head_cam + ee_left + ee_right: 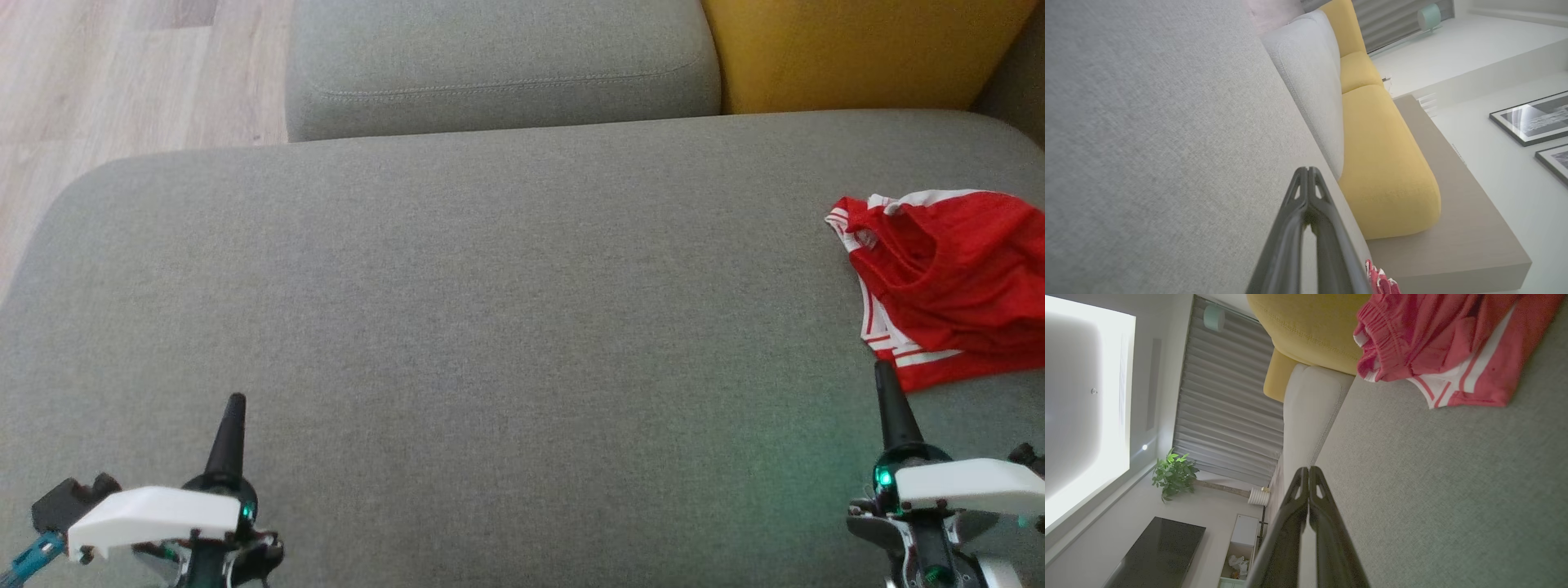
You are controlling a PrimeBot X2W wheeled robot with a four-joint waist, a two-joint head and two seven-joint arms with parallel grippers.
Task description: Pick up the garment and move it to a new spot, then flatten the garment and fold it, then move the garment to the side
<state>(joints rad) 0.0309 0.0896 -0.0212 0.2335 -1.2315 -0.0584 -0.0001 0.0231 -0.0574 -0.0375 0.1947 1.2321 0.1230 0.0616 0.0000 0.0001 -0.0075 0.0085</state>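
Garment tally: one. The red garment [947, 286] with white stripes lies crumpled at the right edge of the head view, a little above the middle, on the grey seat cushion [490, 310]. A small pale tag [867, 238] sits inside its gathered waistband, too small to read. The same garment fills the upper right of the right wrist view [1445, 339], and a sliver of it peeks out at the bottom edge of the left wrist view [1380, 279].

Grippers: two, each with two dark fingers. The left gripper [235, 404] stands at the lower left of the head view, well apart from the garment, its fingers pressed together on nothing; its wrist view shows the tips meeting [1307, 171]. The right gripper [883, 371] stands at the lower right, its tip just below the garment's lower hem, fingers likewise together and empty, as its own view confirms [1308, 470].

Cushions in the head view: one grey back cushion [498, 65] at top centre and one yellow cushion [849, 49] at the upper right. Pale wooden floor [122, 73] shows at the upper left.

Two framed pictures [1531, 118] hang at the right of the left wrist view. One potted plant [1173, 473] stands at the left of the right wrist view.
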